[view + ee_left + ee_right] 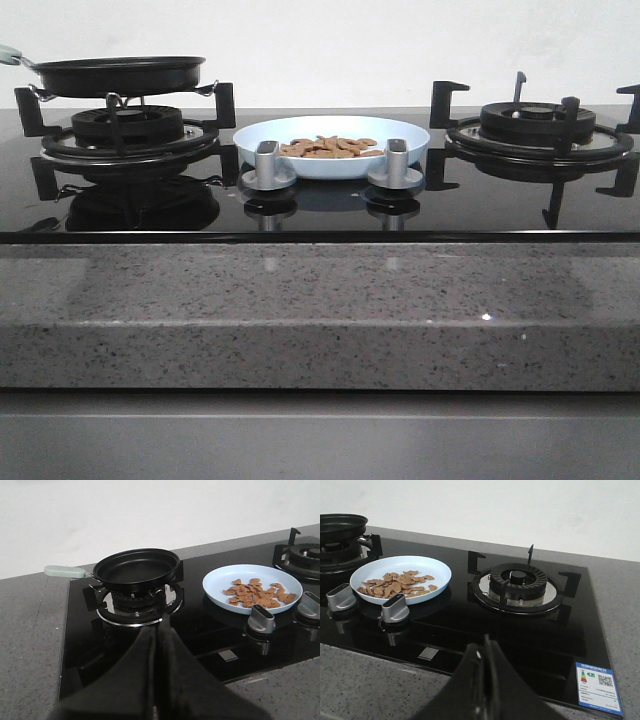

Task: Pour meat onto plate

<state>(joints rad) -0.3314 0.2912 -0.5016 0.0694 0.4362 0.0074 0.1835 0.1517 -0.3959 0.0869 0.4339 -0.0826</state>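
Black glass forms the hob top (320,205), which is set into a speckled grey stone counter (320,300) against a plain white wall (320,45). Two gas burners are mounted on the glass: the left burner (128,135) and the right burner (540,128), each ringed by black pan supports. Between them, in the middle of the hob, the plate (250,140) is placed flat on the glass, pale blue and shallow. The meat (330,147) is spread inside the plate as a loose layer of small reddish-brown slices, gathered more toward the side nearer the knobs. Two silver control knobs (268,165) are seen just in front of the plate, one beside the other, and their reflections are caught in the glass.

A black frying pan (118,75) is seated upright on the left burner's supports, its inside seen bare and dark in the left wrist view. Its pale green handle (65,571) is pointed away from the plate, out over the counter's edge.

The left gripper (159,630) is shown held back from the hob, with its dark fingers pressed together and nothing held between them. The right gripper (486,645) is likewise closed, empty, and positioned short of the hob. A blue and white sticker (599,694) is stuck at the hob's near right corner.
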